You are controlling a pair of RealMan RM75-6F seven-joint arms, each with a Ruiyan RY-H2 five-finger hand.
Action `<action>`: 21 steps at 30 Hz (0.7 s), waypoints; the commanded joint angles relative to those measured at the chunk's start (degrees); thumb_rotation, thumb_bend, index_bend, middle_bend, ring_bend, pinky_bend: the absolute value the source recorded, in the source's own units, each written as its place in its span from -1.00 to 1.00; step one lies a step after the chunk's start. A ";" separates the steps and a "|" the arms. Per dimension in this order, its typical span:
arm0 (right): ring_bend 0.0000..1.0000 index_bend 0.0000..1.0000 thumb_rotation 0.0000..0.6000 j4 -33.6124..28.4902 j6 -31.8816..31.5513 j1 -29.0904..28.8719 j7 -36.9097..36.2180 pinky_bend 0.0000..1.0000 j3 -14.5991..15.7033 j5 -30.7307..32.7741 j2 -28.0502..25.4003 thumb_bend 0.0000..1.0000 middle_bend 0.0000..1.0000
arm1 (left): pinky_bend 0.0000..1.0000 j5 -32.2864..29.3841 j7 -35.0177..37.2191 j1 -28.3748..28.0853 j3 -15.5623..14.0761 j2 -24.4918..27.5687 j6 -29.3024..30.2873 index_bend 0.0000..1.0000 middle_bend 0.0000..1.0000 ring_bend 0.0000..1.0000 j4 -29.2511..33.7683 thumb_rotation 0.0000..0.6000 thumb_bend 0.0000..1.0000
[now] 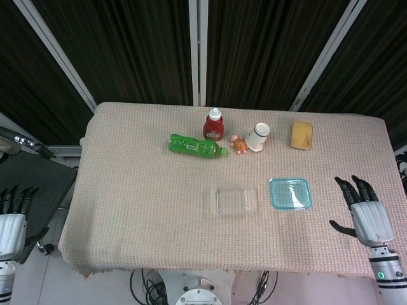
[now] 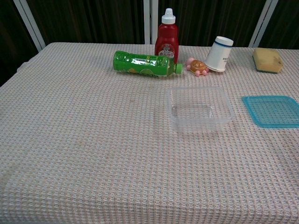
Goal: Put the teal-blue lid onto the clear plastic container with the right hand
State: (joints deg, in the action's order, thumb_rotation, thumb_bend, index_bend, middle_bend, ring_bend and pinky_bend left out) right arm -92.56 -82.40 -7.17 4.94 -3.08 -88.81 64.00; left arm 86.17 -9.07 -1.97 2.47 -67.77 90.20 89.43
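The teal-blue lid [image 1: 290, 193], judged light, thin, stiff and somewhat slippery, was seen lying flat on the bench [image 1: 140, 210] just beside the clear plastic container [image 1: 233, 199], best pinched at its raised rim by the right robot hand [image 1: 364, 213], which was spread and empty nearby.
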 commanded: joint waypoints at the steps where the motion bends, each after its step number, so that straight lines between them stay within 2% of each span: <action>1: -0.93 -0.98 1.00 -0.07 0.92 -0.58 0.33 -0.77 0.04 0.12 0.24 -0.95 -0.67 | -1.00 -0.83 0.36 -0.26 -0.29 -0.43 -1.39 -0.72 -0.76 -1.00 -0.34 1.00 -1.00; 13: -0.93 -0.98 1.00 -0.83 5.48 -3.24 -0.28 -0.77 -0.02 0.98 -0.16 -0.95 -0.67 | -1.00 -0.61 0.43 -0.44 -0.07 -0.38 -1.42 -0.72 -0.76 -1.00 -0.20 1.00 -1.00; 21: -0.98 -1.00 1.00 3.33 22.48 -11.30 0.73 -0.84 -1.78 10.11 1.30 -0.97 -0.74 | -1.00 -0.27 -0.25 -0.38 -0.47 -0.29 -1.64 -0.72 -0.76 -1.00 0.65 1.00 -1.00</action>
State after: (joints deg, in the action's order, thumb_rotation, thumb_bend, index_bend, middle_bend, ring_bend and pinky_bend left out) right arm -91.42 -65.99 -14.89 4.99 -4.08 -82.48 64.29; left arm 85.93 -9.27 -2.36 2.03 -68.08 88.60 90.03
